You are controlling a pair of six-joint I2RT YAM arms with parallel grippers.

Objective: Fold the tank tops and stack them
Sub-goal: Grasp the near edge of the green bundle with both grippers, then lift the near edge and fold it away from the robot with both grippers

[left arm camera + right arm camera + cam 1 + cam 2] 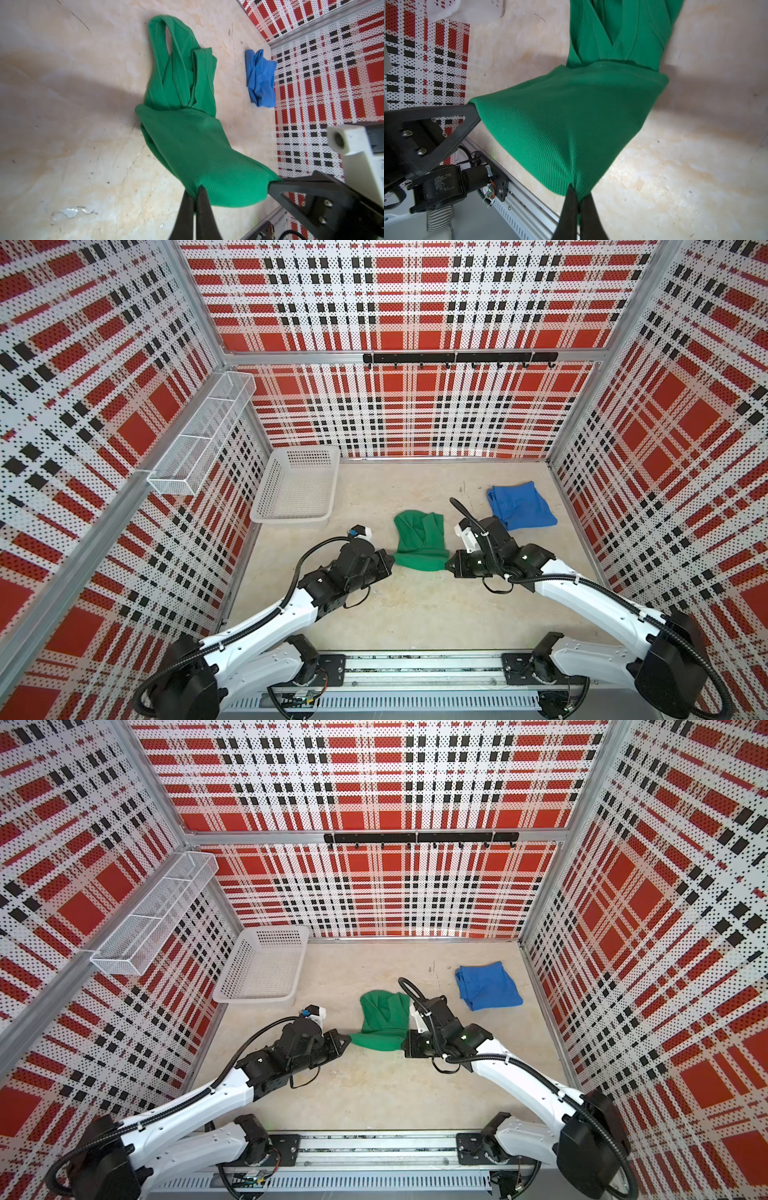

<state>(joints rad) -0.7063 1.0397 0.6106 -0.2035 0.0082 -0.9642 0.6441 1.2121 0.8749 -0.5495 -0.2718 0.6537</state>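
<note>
Kelly-green ribbed fabric tank top (419, 545) is lying mid-frame in both top views, its lower edge lifting taut off the beige tabletop (415, 614). Black left gripper (392, 561) is pinching that edge's left corner, jaws clamped tight, and black right gripper (449, 564) is pinching the right corner likewise. Folded royal-blue fabric tank top (521, 506) is sitting apart, upper right.

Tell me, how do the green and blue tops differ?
The green tank top is held at its near corners by the left gripper and right gripper; the blue tank top lies untouched. Green is partly lifted; blue is folded compactly nearer the right wall. Both are plain fabric.
</note>
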